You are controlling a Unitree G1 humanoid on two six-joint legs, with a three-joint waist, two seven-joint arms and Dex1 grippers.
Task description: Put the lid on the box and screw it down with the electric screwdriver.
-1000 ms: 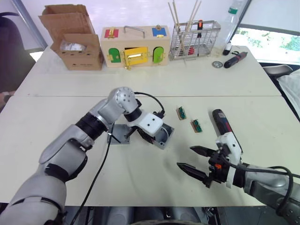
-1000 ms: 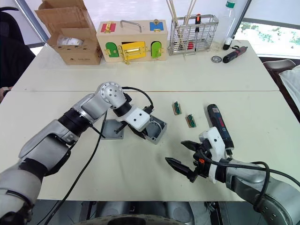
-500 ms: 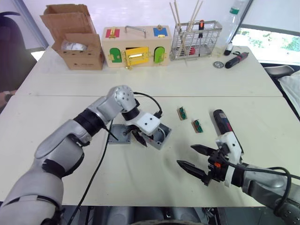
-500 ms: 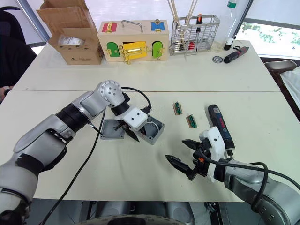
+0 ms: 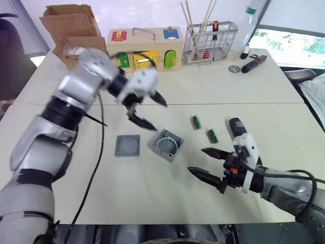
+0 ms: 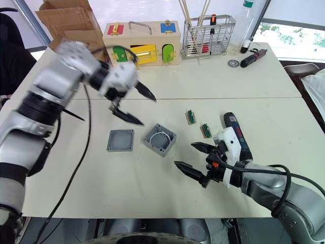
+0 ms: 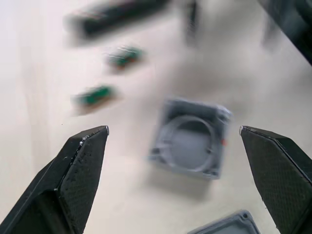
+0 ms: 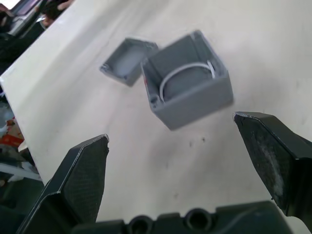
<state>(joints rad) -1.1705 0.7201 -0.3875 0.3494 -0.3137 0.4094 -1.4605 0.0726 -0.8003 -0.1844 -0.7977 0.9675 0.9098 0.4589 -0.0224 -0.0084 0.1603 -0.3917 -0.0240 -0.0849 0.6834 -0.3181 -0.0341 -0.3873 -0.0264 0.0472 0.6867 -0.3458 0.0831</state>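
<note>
A: Locate lid (image 5: pixel 127 146). Lies flat on table (image 5: pixel 152 203), just beside box (image 5: pixel 166 145), on its left.

B: Nearer to left gripper (image 5: pixel 148 111), raised above, fingers spread wide, empty. Right gripper (image 5: pixel 209 163) likewise wide, right of box.

Silver arms, black jaws, cables

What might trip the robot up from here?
Two risks, I would guess. The lid lies flat on the table beside the box, so the left gripper, open above, may fail to pinch it. The box sits skewed, so the lid's corners might miss.
</note>
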